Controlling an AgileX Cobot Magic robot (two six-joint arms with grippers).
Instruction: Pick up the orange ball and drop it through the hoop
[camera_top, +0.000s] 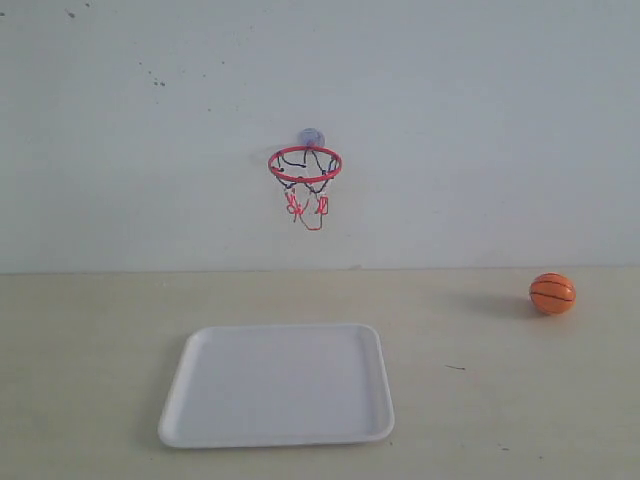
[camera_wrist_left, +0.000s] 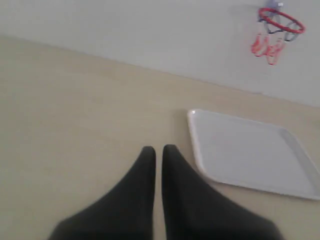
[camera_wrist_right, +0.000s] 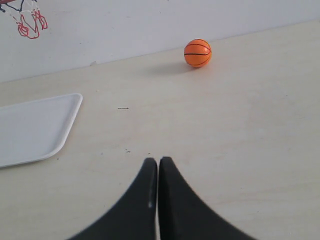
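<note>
The orange ball (camera_top: 552, 294) rests on the table at the far right, close to the wall; the right wrist view also shows the ball (camera_wrist_right: 197, 53), well ahead of my right gripper (camera_wrist_right: 158, 162), which is shut and empty. The hoop (camera_top: 305, 166), red-rimmed with a dangling string net, is stuck to the wall above the table's middle, and the hoop (camera_wrist_left: 281, 20) shows again in the left wrist view. My left gripper (camera_wrist_left: 159, 150) is shut on nothing, held up above the table, short of the white tray. Neither arm appears in the exterior view.
A white tray (camera_top: 210, 420) lies flat on the table below the hoop, nearer the front edge; the tray (camera_wrist_left: 197, 145) and the tray (camera_wrist_right: 70, 120) show in both wrist views. The wall stands right behind the table.
</note>
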